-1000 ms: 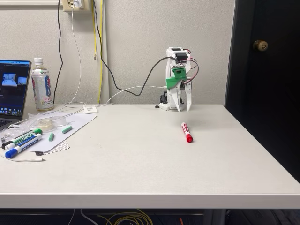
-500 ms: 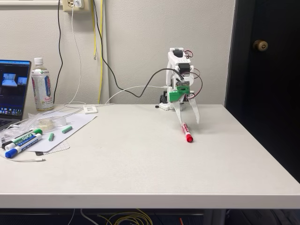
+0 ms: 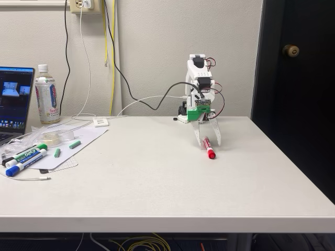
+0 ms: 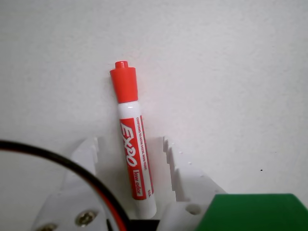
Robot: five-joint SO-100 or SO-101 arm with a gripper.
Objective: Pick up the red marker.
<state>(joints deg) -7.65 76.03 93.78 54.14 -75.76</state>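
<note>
The red marker point(image 3: 209, 147) lies flat on the white table point(image 3: 157, 178), right of centre, cap toward the front. In the wrist view the red marker point(image 4: 132, 144) runs up the frame with its red cap at the top. My gripper point(image 3: 207, 143) has come down over its rear half and stands open, one white finger on each side of the barrel. The wrist view shows the gripper point(image 4: 130, 147) with the left finger point(image 4: 86, 154) and right finger point(image 4: 175, 166) apart from the barrel, with gaps on both sides.
At the left edge lie a green-capped marker point(image 3: 29, 153) and a blue-capped marker point(image 3: 21, 164) on a white sheet, with a laptop point(image 3: 13, 102) and a bottle point(image 3: 47, 97) behind. A dark door point(image 3: 296, 78) stands to the right. Cables hang on the wall.
The arm has unfolded forward and lowered from its rest pose near the base. The open gripper now straddles the red marker, which has not moved.
</note>
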